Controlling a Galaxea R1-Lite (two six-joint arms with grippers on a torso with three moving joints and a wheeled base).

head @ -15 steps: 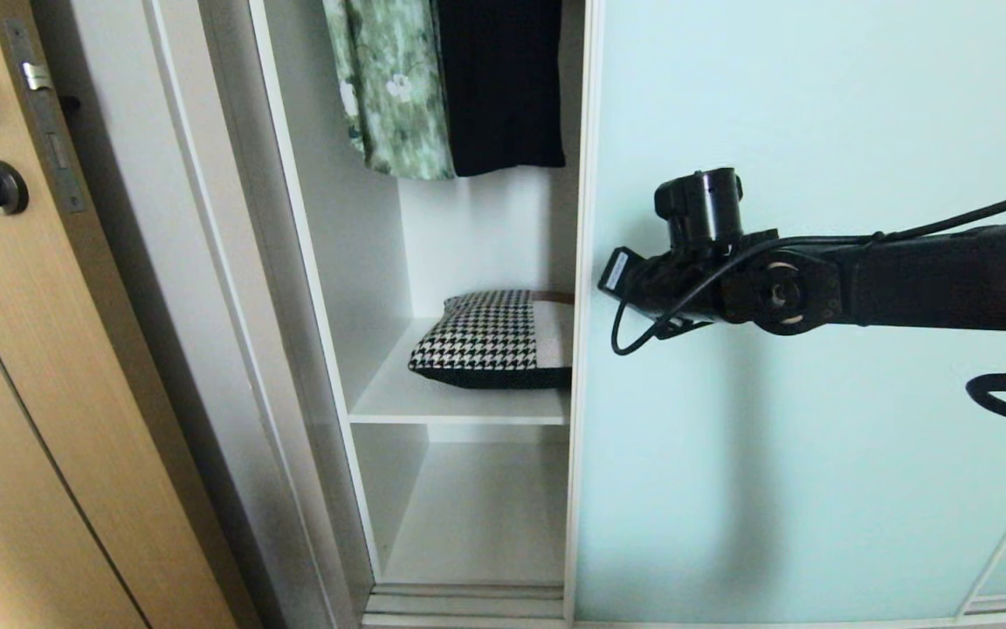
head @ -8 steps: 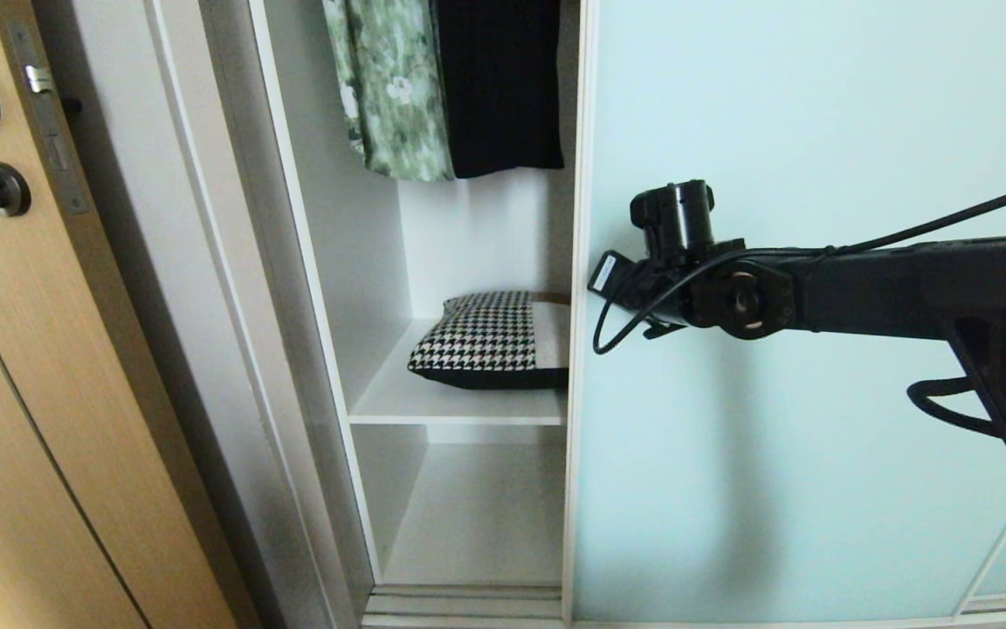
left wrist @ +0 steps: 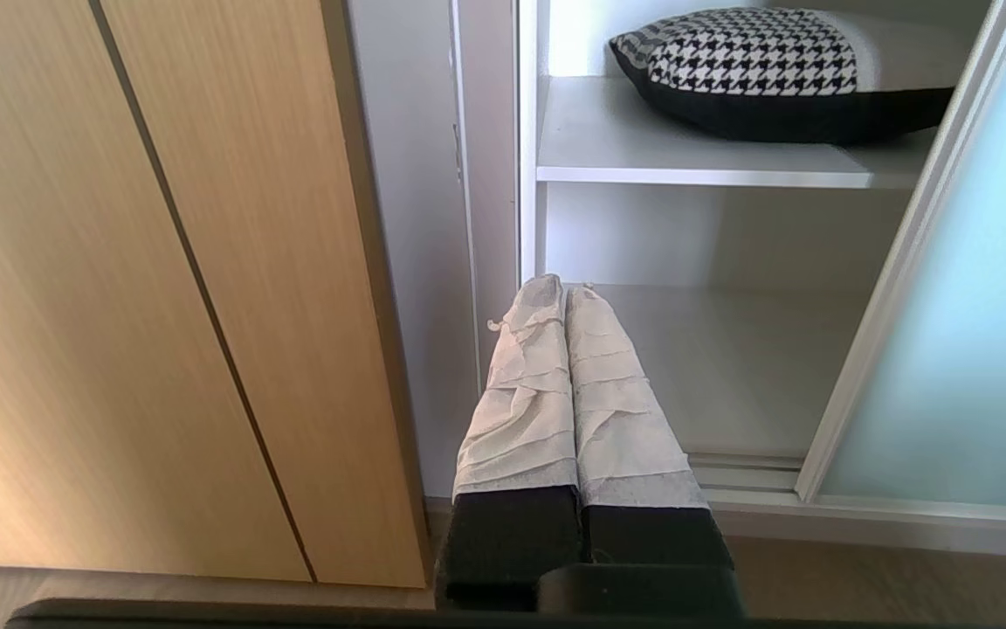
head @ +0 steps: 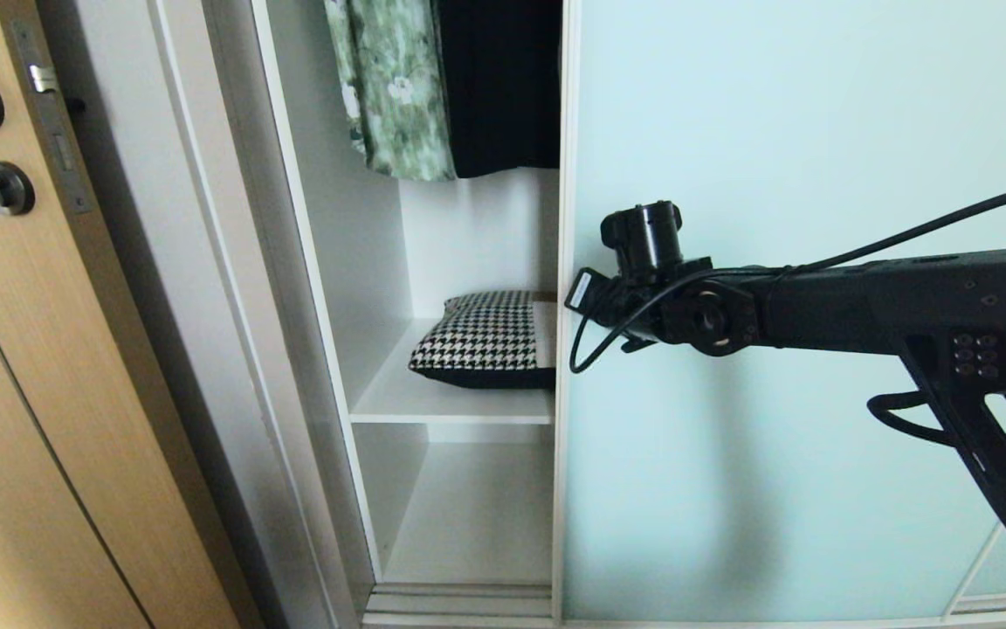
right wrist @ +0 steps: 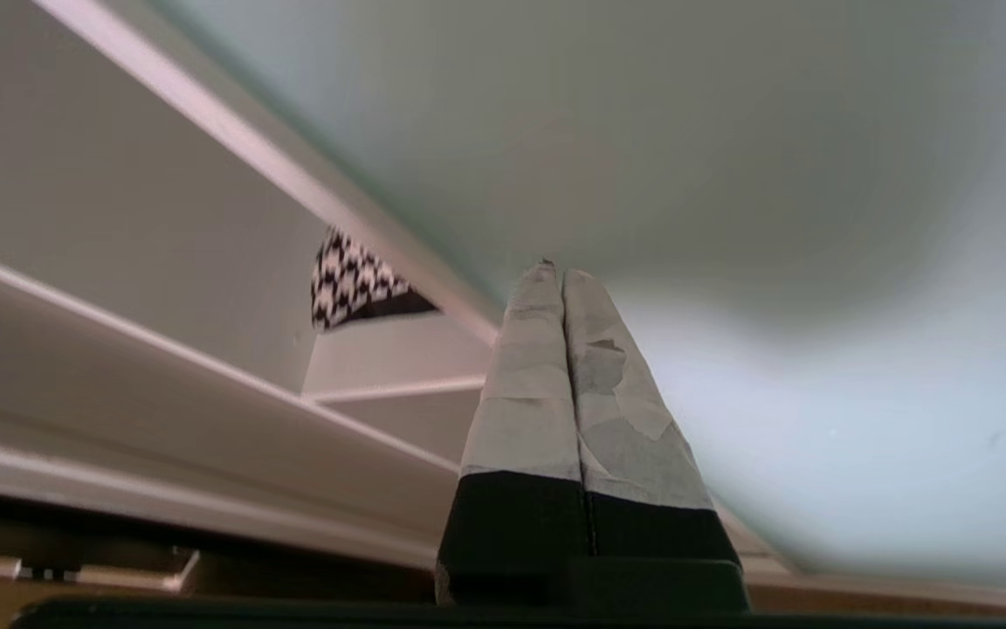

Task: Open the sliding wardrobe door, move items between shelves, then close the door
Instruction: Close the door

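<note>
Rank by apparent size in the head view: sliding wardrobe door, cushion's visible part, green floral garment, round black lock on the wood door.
1. sliding wardrobe door
2. green floral garment
3. cushion's visible part
4. round black lock

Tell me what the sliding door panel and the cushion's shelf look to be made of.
Sliding door panel: likely frosted glass, pale aqua and matte, with blurred shadows on it, in a thin white frame.
Shelf: smooth white board, probably laminate; flat, uniform face, crisp front edge.
</note>
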